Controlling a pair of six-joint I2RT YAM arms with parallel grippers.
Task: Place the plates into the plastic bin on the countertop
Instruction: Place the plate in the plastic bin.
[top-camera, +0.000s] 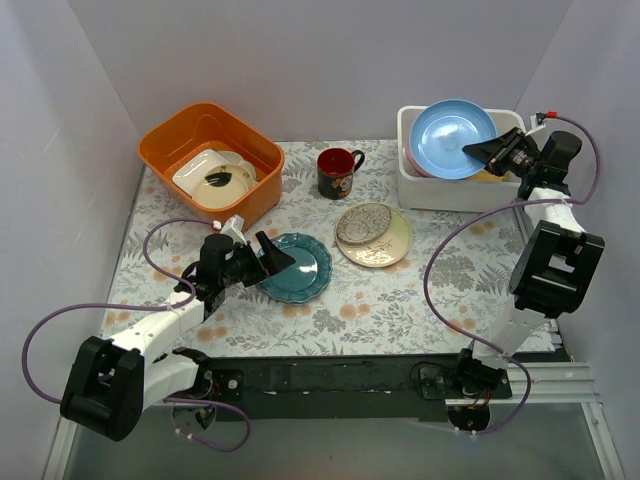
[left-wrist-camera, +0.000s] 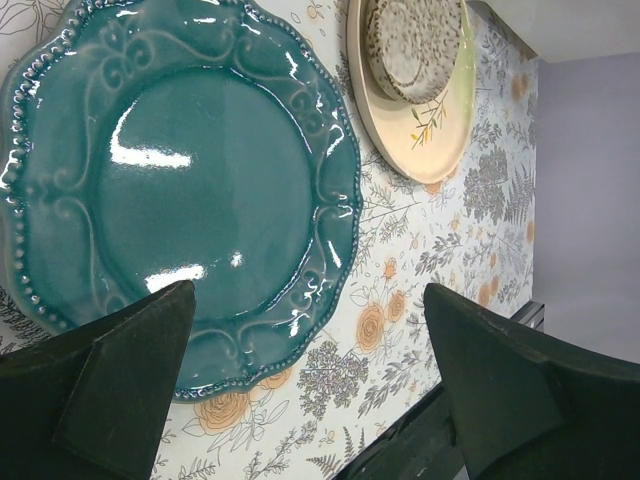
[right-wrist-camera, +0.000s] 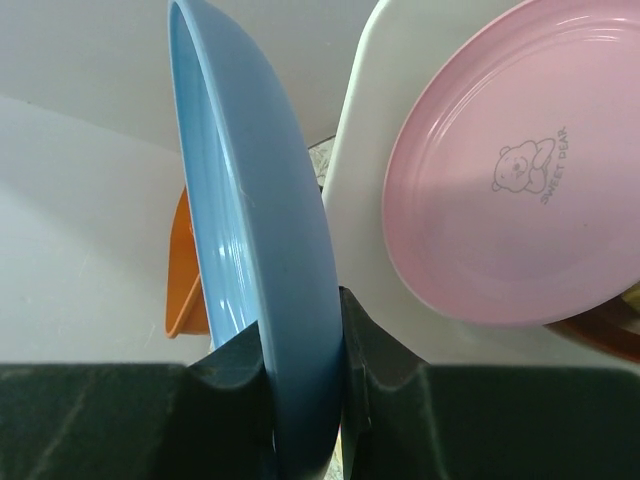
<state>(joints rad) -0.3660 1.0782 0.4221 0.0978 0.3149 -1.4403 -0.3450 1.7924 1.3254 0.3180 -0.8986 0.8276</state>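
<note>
Right wrist view: our right gripper (right-wrist-camera: 302, 345) grasps the blue plate (right-wrist-camera: 250, 240) above the far-right plastic bin (right-wrist-camera: 360, 190). Our left gripper (left-wrist-camera: 308, 300) hangs released over the teal plate (left-wrist-camera: 190, 170).

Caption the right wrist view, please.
Right claw grips a blue plate edge-on, beside the white bin holding a pink plate.

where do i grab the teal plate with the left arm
Take the teal plate by its scalloped rim at the edge nearest the left gripper, coming in low from that side. It lies flat on the cloth, so likely only the upturned rim gives a lip to pinch.
</note>
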